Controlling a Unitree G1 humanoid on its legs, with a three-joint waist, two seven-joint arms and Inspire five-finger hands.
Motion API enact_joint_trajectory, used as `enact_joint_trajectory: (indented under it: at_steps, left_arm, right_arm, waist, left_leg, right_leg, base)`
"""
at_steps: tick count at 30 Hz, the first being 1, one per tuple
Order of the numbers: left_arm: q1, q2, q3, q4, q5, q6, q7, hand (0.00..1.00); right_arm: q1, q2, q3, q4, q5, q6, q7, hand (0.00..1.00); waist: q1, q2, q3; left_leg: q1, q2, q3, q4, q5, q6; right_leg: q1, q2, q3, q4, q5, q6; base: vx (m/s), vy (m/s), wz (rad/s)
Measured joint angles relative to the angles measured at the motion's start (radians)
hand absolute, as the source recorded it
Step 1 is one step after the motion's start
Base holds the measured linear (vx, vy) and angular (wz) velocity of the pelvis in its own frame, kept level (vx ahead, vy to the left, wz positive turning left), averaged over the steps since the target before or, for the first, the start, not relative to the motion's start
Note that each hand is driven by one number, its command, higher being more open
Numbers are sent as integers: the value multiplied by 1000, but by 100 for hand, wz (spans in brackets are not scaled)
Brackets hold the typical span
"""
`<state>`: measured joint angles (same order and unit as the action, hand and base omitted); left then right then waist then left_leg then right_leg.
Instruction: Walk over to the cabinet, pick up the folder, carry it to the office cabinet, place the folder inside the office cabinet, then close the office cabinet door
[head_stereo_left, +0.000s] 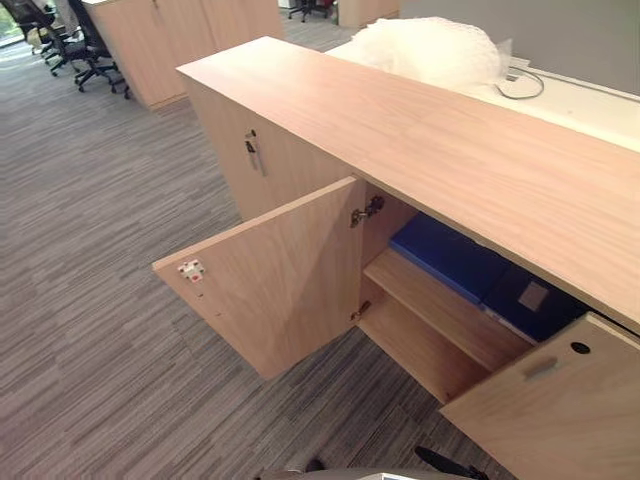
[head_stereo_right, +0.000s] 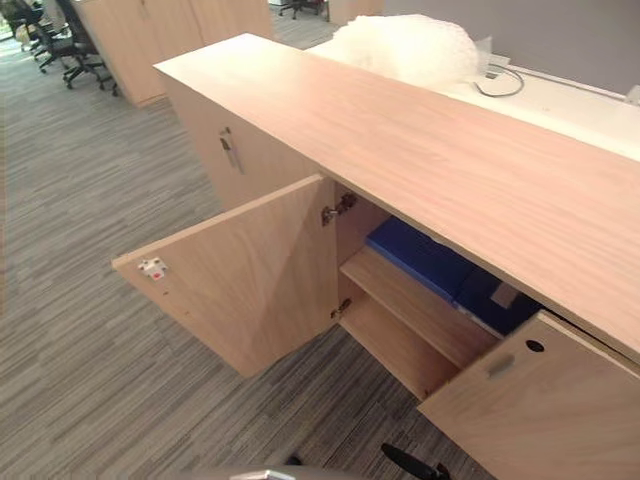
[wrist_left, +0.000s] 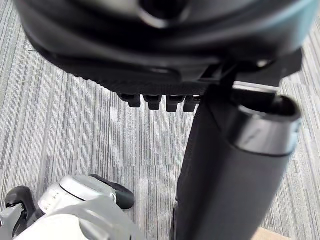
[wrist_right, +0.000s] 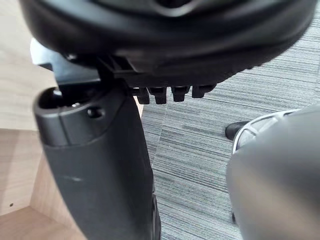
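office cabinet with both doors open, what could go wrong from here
1. The right door stands out close to the robot; a step forward might bump it.
2. The left door stands wide over the carpet, so closing just one leaf would leave the office cabinet open.
3. The left hand and right hand hang low and empty, so reaching the left door needs a big arm move.
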<state>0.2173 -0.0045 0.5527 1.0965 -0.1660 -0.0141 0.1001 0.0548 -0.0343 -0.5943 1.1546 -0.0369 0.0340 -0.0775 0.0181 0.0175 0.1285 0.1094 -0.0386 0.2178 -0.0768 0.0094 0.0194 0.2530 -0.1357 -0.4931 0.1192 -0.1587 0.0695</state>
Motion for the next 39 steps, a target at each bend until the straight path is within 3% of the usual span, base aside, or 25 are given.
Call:
enact_joint_trajectory:
  at_steps: [5,9,18,25,32,39]
  left_arm:
    - [-4,11,-78,-64,2,-2,13,100]
    - [11,1,-170,-267,62,-2,32,100]
    - [-43,21,-179,-557,259,11,83,100]
    - [-115,108,-172,-573,373,64,89,100]
    - [-160,245,-172,-567,434,91,87,100]
    - [-248,391,-94,-384,411,94,87,100]
  right_arm:
    - [-1,1,28,-2,0,-3,-11,100]
    - [0,0,39,-3,0,-4,-17,100]
    - [20,-14,86,-11,0,-8,-19,100]
    - [48,-17,116,-23,-1,3,-5,100]
    - [47,-21,147,-24,0,5,12,100]
    - [51,-34,184,-25,0,4,31,100]
  waist:
    - [-3,-7,1]
    - [-7,-6,2]
    - [-26,8,6]
    - [-26,11,2]
    - [-24,-7,-8]
    - [-24,-2,-19]
  left_leg:
    - [12,-5,-13,-10,6,-1]
    - [7,-6,-13,-16,13,-2]
    - [-19,-15,14,-18,35,6]
    - [-16,-8,33,-18,36,2]
    - [2,9,55,-18,27,-9]
    - [26,34,99,-18,18,-23]
  right_leg:
    - [8,-1,-1,0,16,-2]
    - [4,-1,-1,-3,17,-1]
    - [-7,-1,13,-51,-12,2]
    - [-3,7,39,-71,-22,5]
    - [0,20,74,-64,-13,-10]
    - [1,39,126,-64,-4,-23]
  base:
    - [6,14,5]
    - [-16,-6,0]
    - [-51,-30,-8]
    - [-18,-36,-10]
    - [11,-2,-11]
    - [-20,-9,-19]
